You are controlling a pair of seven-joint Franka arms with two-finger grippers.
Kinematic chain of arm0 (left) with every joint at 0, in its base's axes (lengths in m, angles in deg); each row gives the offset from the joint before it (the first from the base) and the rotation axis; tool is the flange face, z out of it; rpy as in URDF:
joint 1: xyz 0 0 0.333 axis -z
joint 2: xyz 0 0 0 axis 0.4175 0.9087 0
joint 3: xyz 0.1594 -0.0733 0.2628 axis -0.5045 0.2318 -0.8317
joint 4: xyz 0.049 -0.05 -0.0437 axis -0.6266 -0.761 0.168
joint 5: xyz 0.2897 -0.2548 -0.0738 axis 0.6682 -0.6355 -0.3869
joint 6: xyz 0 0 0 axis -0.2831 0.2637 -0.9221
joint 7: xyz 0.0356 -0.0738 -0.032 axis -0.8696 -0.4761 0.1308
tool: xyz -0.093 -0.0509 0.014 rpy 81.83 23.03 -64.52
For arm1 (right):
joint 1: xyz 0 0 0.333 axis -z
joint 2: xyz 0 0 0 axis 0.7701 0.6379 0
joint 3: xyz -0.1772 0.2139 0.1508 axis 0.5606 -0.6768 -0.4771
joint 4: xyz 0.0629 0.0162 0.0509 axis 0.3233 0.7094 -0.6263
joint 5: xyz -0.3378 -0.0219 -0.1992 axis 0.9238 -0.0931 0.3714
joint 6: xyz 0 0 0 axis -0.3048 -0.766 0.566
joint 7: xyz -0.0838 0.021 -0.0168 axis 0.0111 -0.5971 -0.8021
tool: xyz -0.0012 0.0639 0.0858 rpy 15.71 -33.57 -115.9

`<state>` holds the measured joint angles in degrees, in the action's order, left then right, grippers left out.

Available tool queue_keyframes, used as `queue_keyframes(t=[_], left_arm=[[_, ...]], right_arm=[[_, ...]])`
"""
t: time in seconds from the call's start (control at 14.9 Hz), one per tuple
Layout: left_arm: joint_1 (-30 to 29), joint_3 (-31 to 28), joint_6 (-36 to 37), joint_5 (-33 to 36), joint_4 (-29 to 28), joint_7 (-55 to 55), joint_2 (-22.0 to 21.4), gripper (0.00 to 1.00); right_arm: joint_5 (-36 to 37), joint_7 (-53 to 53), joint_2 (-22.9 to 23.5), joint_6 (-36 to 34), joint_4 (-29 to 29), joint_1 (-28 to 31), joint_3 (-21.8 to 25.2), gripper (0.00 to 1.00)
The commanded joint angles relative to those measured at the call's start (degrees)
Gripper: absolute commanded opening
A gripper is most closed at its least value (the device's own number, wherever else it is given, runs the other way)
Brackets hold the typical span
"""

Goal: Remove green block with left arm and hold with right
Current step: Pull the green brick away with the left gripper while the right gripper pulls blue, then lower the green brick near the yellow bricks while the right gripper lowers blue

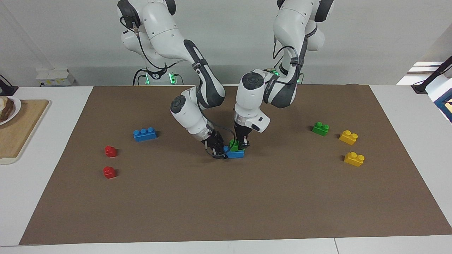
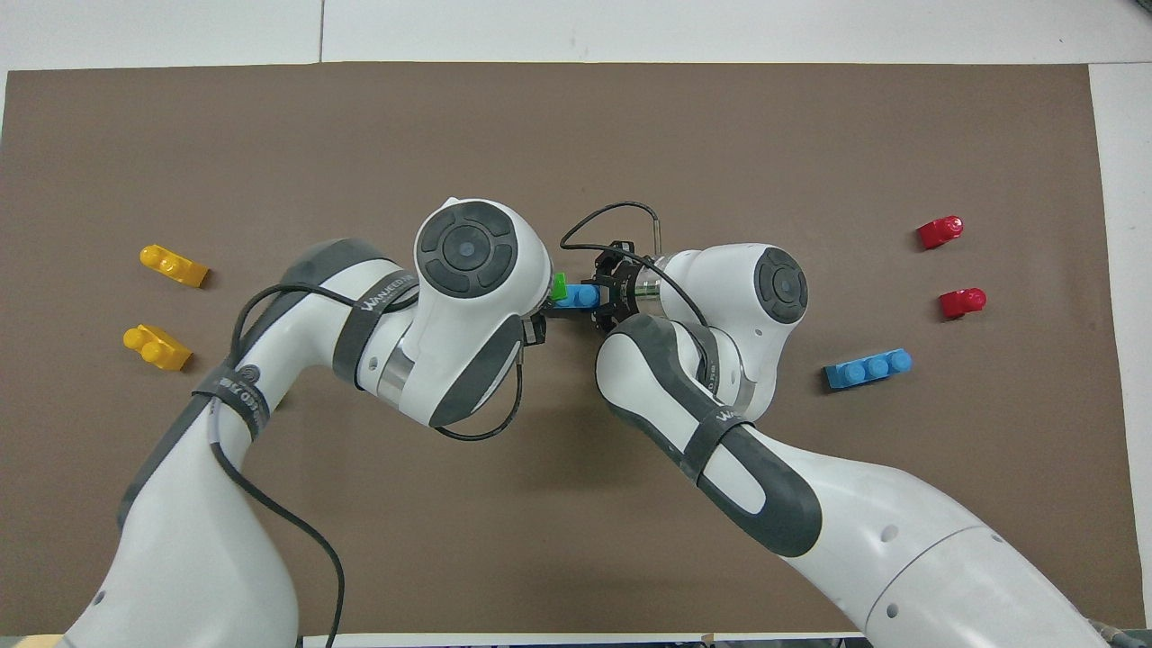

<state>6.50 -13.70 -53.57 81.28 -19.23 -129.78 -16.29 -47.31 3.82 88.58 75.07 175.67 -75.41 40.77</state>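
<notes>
1. The left tool (image 1: 243,144) stands upright over the stacked pair at the middle of the brown mat (image 1: 226,208), its fingers down on either side of the green block (image 1: 233,145); it appears clenched on that block, presumably so it can pull it upward off the studs beneath.
2. The right tool (image 1: 219,151) comes in tilted and low, at the end of the blue brick (image 1: 236,154) that faces the right arm's end of the worktop. It looks to be gripping that brick, which would pin the base down while the top piece is pulled away.
3. The green block is coming away from the blue brick, lifted by the left tool, so the removal is judged not yet done.
4. Taking the stacked pair as the landmark: a second green brick (image 1: 320,128) and two yellow bricks (image 1: 348,137) (image 1: 354,159) lie well apart from it toward the left arm's end.
5. Toward the right arm's end of the worktop, a loose blue three-stud brick (image 1: 145,134) lies nearer to the robots than the pair, and two red pieces (image 1: 111,151) (image 1: 109,172) lie well apart from it.
</notes>
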Motion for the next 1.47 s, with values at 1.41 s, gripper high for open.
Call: queue_keyframes(t=[1.41], left_arm=[[-29.58, 0.22, -2.29, -2.67, -15.88, 67.37, -9.27, 0.0]], right_arm=[[6.76, 28.96, 0.0, -29.83, -6.91, 32.41, 0.29, 0.0]])
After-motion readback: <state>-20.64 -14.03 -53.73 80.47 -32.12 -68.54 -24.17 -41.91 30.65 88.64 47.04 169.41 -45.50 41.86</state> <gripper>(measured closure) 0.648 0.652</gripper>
